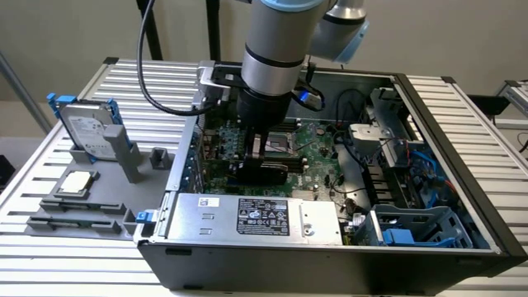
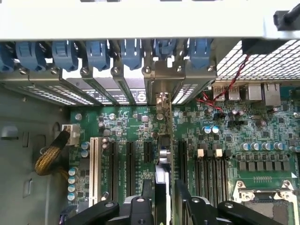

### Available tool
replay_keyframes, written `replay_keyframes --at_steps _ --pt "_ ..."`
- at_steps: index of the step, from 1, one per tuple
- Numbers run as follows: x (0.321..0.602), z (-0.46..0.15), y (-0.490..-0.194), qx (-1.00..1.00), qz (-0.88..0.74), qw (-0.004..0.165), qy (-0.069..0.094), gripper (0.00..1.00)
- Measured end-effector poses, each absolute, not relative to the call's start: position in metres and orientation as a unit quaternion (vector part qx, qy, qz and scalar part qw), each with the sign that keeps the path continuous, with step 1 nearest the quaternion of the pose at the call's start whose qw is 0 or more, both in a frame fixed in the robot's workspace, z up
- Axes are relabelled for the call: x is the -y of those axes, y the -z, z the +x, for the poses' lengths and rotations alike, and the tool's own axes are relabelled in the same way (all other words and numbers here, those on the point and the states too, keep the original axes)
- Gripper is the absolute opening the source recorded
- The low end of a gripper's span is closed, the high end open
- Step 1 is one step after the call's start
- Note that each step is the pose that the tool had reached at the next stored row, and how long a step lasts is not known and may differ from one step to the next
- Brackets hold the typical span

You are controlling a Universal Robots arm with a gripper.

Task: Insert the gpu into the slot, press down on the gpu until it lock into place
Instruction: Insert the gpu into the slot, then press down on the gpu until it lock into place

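With the open grey computer case (image 1: 462, 204) lying on its side at frame centre, the green motherboard (image 1: 318, 154) faces up for a top-down approach. The black two-finger gripper (image 1: 262, 162) is clamped on the flat black gpu (image 2: 162, 159), held edge-on, bracket (image 2: 161, 101) toward the rear openings; the slot stays hidden beneath.

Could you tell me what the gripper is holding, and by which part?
The gripper holds the gpu by its top edge, fingers on either face, card standing edge-down on the motherboard.
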State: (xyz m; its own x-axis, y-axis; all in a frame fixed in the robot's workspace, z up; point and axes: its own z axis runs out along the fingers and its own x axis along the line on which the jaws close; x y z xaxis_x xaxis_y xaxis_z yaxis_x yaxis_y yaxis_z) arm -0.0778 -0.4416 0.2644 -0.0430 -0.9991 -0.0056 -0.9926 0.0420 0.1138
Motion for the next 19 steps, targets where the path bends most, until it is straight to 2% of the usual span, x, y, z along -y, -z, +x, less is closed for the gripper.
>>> replay_keyframes --at_steps 9,10,12,13,14,19 --pt "0.441 -0.078 -0.296 0.721 0.691 0.038 0.043 0.33" --pt "0.441 -0.078 -0.297 0.721 0.691 0.038 0.043 0.31" --pt "0.441 -0.078 -0.297 0.721 0.691 0.038 0.043 0.18" --pt "0.441 -0.078 -0.297 0.721 0.691 0.038 0.043 0.18" --pt "0.441 -0.078 -0.297 0.721 0.691 0.038 0.043 0.13" --pt "0.441 -0.078 -0.297 0.721 0.691 0.038 0.043 0.11"
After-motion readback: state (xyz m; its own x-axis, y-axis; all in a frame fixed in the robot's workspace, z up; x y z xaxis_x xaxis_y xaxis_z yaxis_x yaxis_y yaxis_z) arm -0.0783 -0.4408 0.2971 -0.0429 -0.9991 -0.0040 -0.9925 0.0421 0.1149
